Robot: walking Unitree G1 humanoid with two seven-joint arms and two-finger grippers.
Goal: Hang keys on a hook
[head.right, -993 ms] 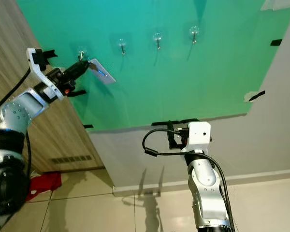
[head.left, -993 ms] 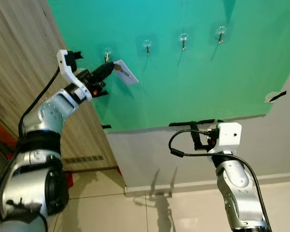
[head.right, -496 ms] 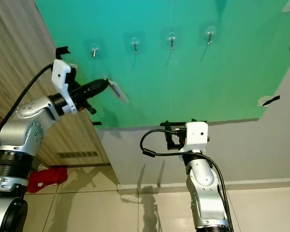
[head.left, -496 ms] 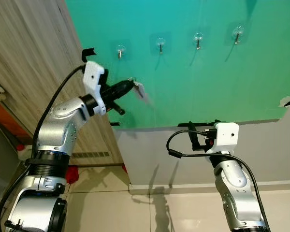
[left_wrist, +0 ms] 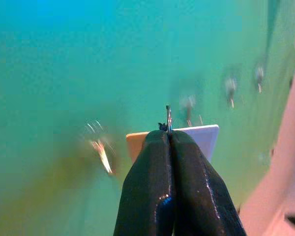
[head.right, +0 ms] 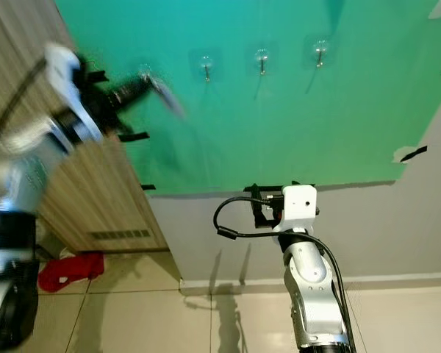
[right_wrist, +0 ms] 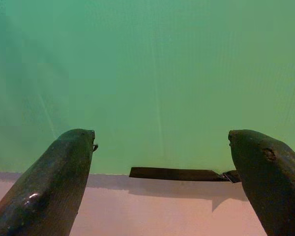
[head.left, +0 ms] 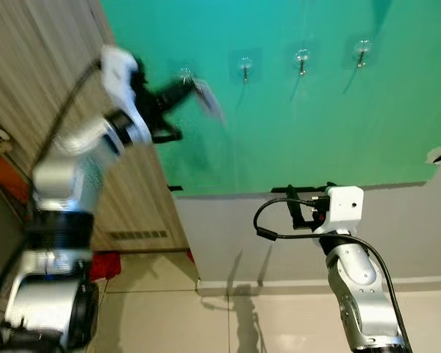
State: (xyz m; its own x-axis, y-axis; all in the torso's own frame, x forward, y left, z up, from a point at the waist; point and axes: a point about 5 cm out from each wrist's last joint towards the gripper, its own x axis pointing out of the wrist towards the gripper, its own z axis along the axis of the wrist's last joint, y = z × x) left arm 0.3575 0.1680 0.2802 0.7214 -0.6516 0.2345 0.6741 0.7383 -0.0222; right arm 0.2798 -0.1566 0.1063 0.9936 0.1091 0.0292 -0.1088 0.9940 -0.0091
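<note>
White-tagged metal keys [left_wrist: 196,137] sit clamped in the left gripper [left_wrist: 169,140]; ease the ring squarely over the leftmost clear wall hook [head.left: 184,73], slowly.

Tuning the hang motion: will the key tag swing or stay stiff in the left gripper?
Likely swings: the key tag dangles off a thin ring pinched by the left gripper, and looks smeared in the eye views. Probably light, a thin flat card. Ring may pivot between shut fingers.

Home interior, likely a hallway: tiled floor [head.left: 279,323], wood-grain cabinet [head.left: 44,66], grey wall [head.left: 411,228] with green sheet [head.left: 316,125] carrying adhesive hooks [head.left: 302,59].
</note>
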